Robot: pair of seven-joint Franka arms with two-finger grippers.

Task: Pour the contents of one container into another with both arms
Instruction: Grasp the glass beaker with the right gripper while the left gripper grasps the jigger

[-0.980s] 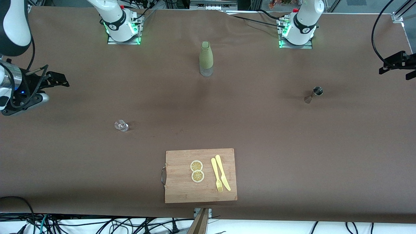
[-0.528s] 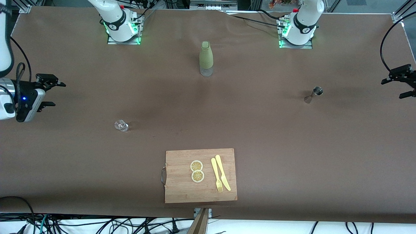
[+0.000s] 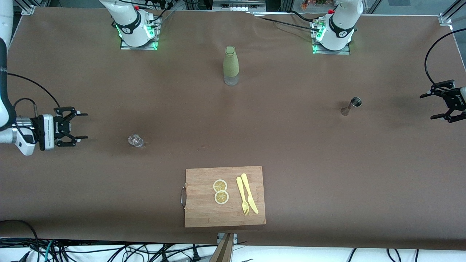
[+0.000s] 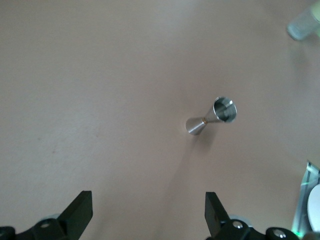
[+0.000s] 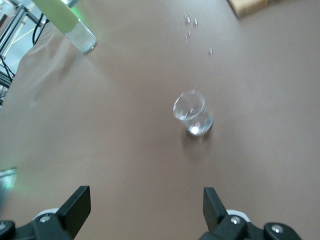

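Desk (image 3: 327, 163): covered edge to edge in matte brown sheeting, lightly creased. Aluminium framing (image 3: 447, 16) at the corners nearest the arm bases. Tangle of black cables (image 3: 109, 251) over pale floor along the edge nearest the front camera. Even overhead lighting, soft shadows only.

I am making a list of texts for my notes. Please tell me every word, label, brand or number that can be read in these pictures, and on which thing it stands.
No text can be read.
Right arm base: a small dark round mark, too small to read.
Left arm base: the same kind of mark, too small to read.
Bottle, jigger, glass, board: no writing visible.
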